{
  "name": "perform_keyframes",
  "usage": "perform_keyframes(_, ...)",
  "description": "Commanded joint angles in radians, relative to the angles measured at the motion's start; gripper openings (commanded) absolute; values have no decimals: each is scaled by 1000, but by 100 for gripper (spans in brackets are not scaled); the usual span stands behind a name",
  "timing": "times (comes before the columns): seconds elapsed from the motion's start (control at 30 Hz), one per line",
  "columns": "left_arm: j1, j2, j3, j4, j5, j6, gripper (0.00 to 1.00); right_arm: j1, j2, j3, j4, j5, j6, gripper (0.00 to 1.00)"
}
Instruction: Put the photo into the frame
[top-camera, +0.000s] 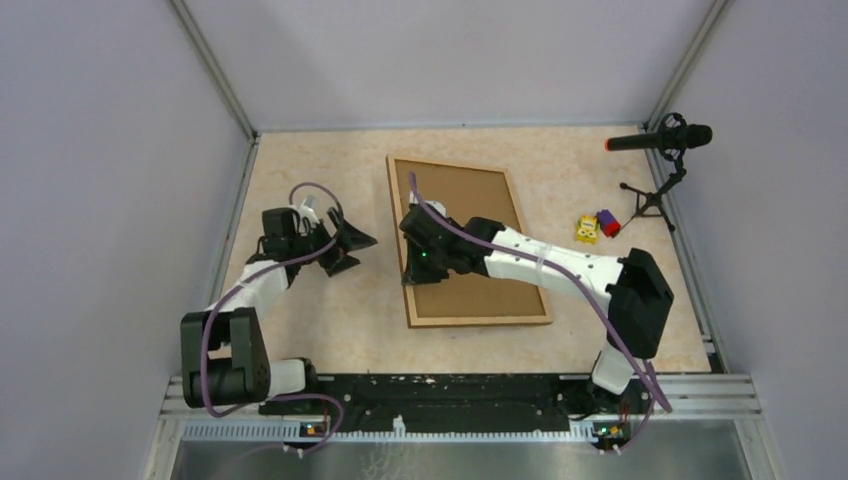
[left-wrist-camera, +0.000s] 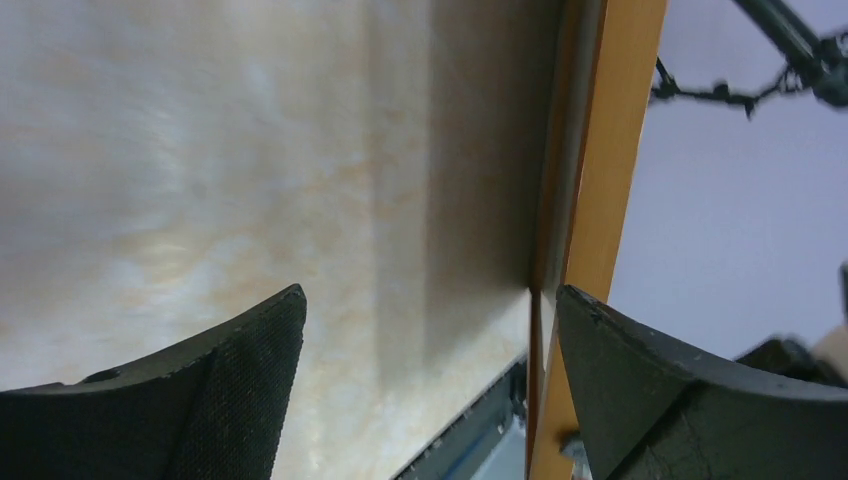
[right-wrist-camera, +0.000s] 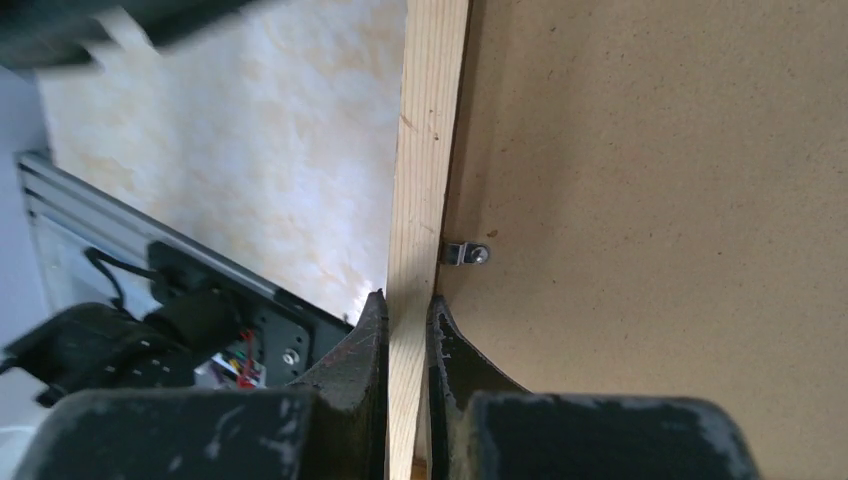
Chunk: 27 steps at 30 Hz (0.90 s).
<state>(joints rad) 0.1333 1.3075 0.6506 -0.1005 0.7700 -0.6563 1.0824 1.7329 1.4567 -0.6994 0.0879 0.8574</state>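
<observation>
On the frame's (top-camera: 480, 322) nine-o'clock rail the right end effector (right-wrist-camera: 405, 300) clamps the wood; the left end effector (left-wrist-camera: 430, 300) gapes empty. A backing board (top-camera: 470, 200) fills the frame and no photo shows, so insertion is unconfirmed.

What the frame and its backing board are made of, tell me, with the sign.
The frame looks like pale bare wood, matte: grain lines and dark specks show. The backing board is probably brown fibreboard, matte: even fine speckle, no grain.

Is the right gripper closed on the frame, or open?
Shut on it. In the wrist view the fingers of the right gripper pinch the frame rail from both sides, no gap showing.
</observation>
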Motion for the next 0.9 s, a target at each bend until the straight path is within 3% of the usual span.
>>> perform_keyframes(0.0, -144, -8, -20, 170, 115, -109, 98, -40, -71, -9, 244, -63, -91, 0)
perform_keyframes(0.13, -277, 28, -2, 220, 27, -220, 92, -42, -95, -12, 259, -71, -136, 0)
perform_keyframes(0.3, -352, 20, 15, 215, -128, -284, 83, -42, -114, -39, 267, -66, -177, 0)
perform_keyframes(0.43, -377, 58, 52, 163, -160, -312, 73, -42, -142, -69, 284, -34, -204, 0)
perform_keyframes(0.77, -380, 81, 138, 72, -201, -284, 30, -42, -184, -154, 375, 17, -298, 0)
perform_keyframes(0.8, -380, 81, 149, 60, -205, -275, 26, -42, -193, -158, 377, 31, -310, 1)
perform_keyframes(0.87, -378, 80, 171, 30, -216, -254, 14, -41, -210, -162, 377, 44, -354, 26)
